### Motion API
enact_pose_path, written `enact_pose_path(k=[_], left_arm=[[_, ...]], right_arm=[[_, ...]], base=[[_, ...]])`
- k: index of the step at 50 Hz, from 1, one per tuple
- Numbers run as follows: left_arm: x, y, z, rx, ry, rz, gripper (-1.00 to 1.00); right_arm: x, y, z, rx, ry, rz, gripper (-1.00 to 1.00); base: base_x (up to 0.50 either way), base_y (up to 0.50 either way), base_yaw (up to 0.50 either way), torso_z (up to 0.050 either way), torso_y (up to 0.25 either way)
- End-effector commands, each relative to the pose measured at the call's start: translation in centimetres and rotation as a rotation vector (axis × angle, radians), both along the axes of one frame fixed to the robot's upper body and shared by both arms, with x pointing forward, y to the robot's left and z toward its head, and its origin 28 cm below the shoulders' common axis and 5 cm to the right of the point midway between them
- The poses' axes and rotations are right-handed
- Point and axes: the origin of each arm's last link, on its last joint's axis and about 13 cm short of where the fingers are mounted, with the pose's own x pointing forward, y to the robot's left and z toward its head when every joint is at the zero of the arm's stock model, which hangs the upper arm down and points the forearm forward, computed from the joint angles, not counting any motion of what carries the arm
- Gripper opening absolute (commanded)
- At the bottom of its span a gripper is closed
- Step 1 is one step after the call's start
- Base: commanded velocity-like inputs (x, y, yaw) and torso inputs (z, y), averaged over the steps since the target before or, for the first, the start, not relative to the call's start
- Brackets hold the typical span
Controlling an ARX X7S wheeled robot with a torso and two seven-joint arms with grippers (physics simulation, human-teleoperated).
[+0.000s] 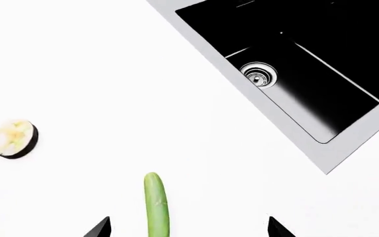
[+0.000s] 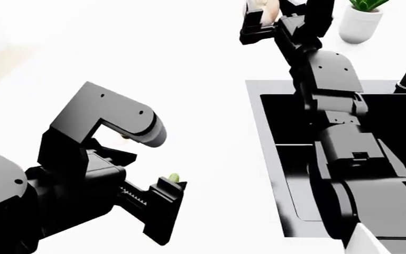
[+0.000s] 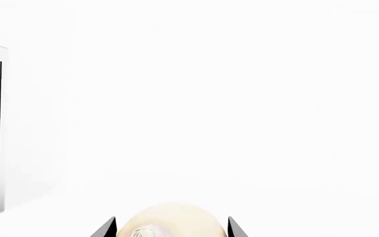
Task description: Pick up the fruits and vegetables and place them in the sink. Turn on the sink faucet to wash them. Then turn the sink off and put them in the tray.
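Nearest the left wrist camera, the cucumber (image 1: 156,205) lies on the white counter (image 1: 97,64) between the left gripper (image 1: 188,227)'s wide-open jaws, ready for grasping, while the right gripper (image 3: 171,228) brackets the onion (image 3: 171,219), grip uncertain, both short of the sink (image 1: 321,148).

Flat, very bright simulator light bleaches the white counter (image 1: 77,59) to near-featureless glare, while the glossy black sink (image 1: 321,59) shows thin streak reflections; edges stay sharp.
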Motion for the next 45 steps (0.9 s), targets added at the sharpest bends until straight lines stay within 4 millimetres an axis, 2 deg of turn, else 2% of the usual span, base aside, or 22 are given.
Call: enact_pose_path(k=[1,15,22,35,45], left_arm=[[1.0,0.4,-2.0,-0.034,0.024,0.026,1.00],[1.7,1.0,-5.2,-0.033,0.069,0.042,1.00],[1.8,0.4,-6.8,-0.055,0.102,0.008,1.00],[1.8,0.2,-8.1,-0.076,0.091,-0.019,1.00],[2.5,0.8,-9.4,-0.085,0.110,0.005,1.00]], right_arm=[[0.0,0.5,0.0,-0.042,-0.004,0.007,-1.00],[0.0,1.2,-0.3,-0.078,0.005,0.028,-1.00],[-0.3,1.2,-0.3,-0.084,0.003,0.024,-1.00],[-0.7,1.0,-0.5,-0.087,0.014,0.019,-1.00],[-1.2,0.9,-0.4,-0.095,0.016,0.009,-1.00]], base=[[0.00,0.00,0.00,0.000,0.000],[0.00,0.00,0.00,0.000,0.000],[0.00,0.00,0.00,0.000,0.000],[0.00,0.00,0.00,0.000,0.000],[0.00,0.00,0.00,0.000,0.000]])
